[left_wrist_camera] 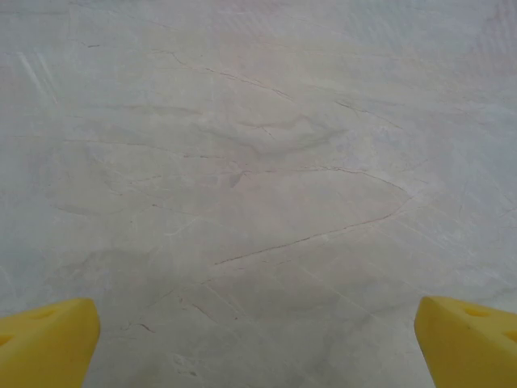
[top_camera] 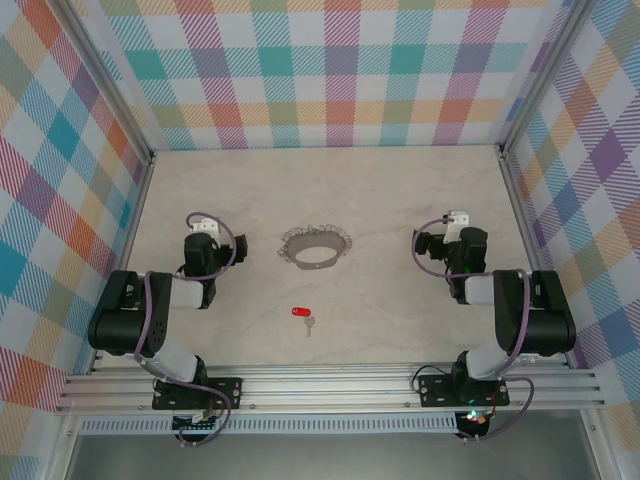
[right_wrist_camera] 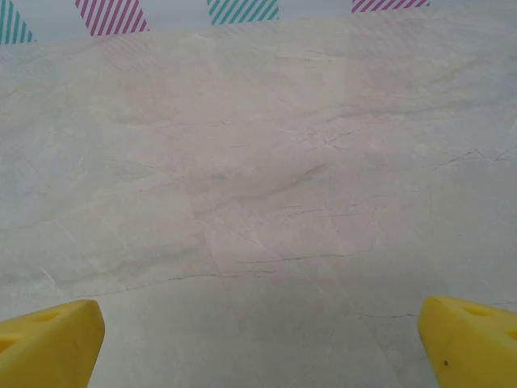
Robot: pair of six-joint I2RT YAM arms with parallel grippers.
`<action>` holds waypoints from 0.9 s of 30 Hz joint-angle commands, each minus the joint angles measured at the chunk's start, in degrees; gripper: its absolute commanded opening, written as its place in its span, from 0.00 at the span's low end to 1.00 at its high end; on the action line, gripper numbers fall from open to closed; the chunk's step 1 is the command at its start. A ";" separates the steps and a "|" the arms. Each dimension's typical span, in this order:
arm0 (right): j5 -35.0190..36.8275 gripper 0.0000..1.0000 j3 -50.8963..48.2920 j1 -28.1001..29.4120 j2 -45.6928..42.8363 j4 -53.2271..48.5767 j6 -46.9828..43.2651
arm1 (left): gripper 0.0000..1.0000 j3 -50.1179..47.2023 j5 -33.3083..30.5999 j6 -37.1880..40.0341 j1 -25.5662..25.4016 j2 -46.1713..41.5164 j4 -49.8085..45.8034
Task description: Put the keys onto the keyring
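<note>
A tiny key point(top_camera: 303, 314) with a red oval head and a short silver blade lies on the marble table, near the front middle. Behind it the keyring point(top_camera: 318, 246), a grey metal ring fringed with small loops, lies flat at the table's centre. My left gripper point(top_camera: 205, 226) hangs left of the ring, my right gripper point(top_camera: 455, 222) to the right of it, both well apart from ring and key. In the left wrist view the yellow fingertips point(left_wrist_camera: 47, 343) stand wide apart over bare marble. The right wrist view shows its yellow fingertips point(right_wrist_camera: 472, 341) just as wide, nothing between them.
Checked cloth walls point(top_camera: 330, 70) close in the table at the back and both sides. An aluminium rail point(top_camera: 330, 385) carries both arm bases along the near edge. Bare marble point(top_camera: 330, 190) stretches behind the ring.
</note>
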 commanded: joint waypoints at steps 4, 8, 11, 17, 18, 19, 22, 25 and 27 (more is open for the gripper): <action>-1.00 1.00 0.26 -0.22 -0.42 0.96 0.18 | 1.00 1.08 0.83 0.94 -0.23 -0.26 0.33; -0.99 1.00 0.31 -0.19 -0.42 0.96 0.16 | 1.00 1.04 0.96 0.86 -0.20 -0.24 0.41; -1.00 1.00 0.33 -0.23 -0.42 0.96 0.19 | 1.00 0.99 2.86 0.50 0.73 -0.22 0.44; -0.98 1.00 0.51 -0.16 -0.37 0.61 0.19 | 1.00 1.13 2.74 0.50 0.73 -0.18 0.36; -0.98 1.00 0.42 -0.23 -0.42 0.75 0.19 | 1.00 1.10 2.79 0.51 0.74 -0.23 0.33; -1.00 1.00 0.41 -0.23 -0.42 0.79 0.19 | 1.00 1.08 2.79 0.53 0.74 -0.22 0.26; -1.00 1.00 0.50 -0.20 -0.33 0.67 0.28 | 1.00 1.26 2.76 0.52 0.74 -0.16 0.01; -0.94 1.00 0.44 -0.23 -0.34 0.69 0.28 | 1.00 1.35 2.82 0.53 0.74 -0.14 -0.01; -1.06 1.00 0.42 -0.23 -0.33 0.78 0.35 | 1.00 1.26 2.82 0.56 0.74 -0.19 0.04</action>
